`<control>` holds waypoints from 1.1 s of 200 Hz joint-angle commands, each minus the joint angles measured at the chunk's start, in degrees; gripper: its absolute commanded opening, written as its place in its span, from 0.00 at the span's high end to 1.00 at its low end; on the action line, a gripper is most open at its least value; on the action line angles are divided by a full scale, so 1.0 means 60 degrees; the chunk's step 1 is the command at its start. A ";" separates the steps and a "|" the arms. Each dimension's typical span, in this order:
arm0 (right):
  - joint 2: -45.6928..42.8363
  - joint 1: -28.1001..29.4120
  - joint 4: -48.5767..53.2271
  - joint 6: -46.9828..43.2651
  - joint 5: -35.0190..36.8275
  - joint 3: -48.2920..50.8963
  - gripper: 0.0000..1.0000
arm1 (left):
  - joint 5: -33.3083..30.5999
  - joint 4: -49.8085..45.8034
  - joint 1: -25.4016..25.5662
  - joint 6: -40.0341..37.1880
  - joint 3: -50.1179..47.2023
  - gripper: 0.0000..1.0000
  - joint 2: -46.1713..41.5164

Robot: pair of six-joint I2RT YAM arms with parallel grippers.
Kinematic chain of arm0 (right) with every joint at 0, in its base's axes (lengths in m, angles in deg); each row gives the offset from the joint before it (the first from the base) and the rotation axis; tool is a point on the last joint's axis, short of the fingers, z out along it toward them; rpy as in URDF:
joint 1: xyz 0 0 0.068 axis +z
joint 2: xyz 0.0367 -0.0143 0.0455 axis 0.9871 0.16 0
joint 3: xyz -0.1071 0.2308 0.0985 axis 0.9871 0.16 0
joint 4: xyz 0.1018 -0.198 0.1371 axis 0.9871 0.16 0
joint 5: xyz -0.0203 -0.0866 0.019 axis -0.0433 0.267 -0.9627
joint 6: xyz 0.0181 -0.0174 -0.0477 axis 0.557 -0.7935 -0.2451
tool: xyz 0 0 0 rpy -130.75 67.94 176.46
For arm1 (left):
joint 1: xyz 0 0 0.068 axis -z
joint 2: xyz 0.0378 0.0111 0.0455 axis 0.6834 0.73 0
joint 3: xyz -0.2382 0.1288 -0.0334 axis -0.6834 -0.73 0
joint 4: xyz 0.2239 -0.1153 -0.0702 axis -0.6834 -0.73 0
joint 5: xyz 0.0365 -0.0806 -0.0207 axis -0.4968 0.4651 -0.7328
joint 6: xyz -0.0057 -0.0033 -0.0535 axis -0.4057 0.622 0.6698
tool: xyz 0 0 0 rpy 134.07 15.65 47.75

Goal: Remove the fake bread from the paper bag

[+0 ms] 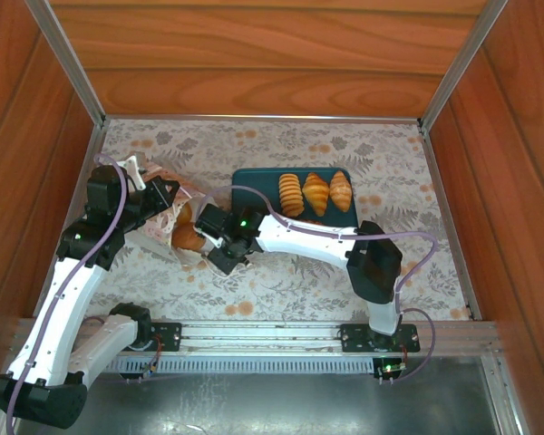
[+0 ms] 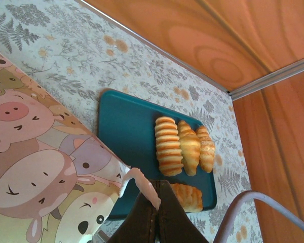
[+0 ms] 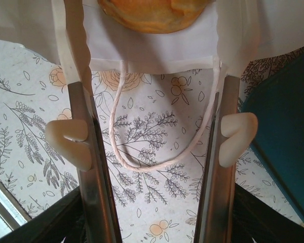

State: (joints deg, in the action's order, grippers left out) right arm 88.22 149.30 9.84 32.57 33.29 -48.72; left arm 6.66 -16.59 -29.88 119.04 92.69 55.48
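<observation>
In the pig-print paper bag [image 2: 35,167], golden bread [image 3: 154,12]; left jaws pinch one cord handle, right jaws apart.

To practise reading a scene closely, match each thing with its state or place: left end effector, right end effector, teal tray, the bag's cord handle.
Things:
1. left end effector
2. right end effector
3. teal tray
4. cord handle

States:
A. lies looped on the tablecloth
B. shut on the paper bag's other cord handle
C. carries pastries
D. open at the bag's mouth

Pairs: 1-B, 2-D, 3-C, 4-A
</observation>
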 commanded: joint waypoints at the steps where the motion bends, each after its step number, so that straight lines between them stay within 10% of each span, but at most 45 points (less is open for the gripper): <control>1: 0.0166 -0.0079 0.0084 0.0133 0.0119 -0.0404 0.34 | 0.0116 0.0118 -0.0049 0.0077 0.0173 1.00 -0.0098; 108: 0.0492 -0.0081 0.0498 0.0152 0.0146 -0.1065 0.42 | 0.0021 0.0108 -0.0057 0.0048 0.0103 1.00 -0.0153; 220: -0.3316 -0.0079 0.0103 0.0496 0.0097 0.1665 0.45 | -0.0434 0.0142 -0.0052 0.0216 0.0311 1.00 -0.0084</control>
State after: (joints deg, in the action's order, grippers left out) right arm 72.35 149.30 11.46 33.86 33.66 -41.05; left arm 5.41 -16.59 -29.88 119.87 92.75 55.26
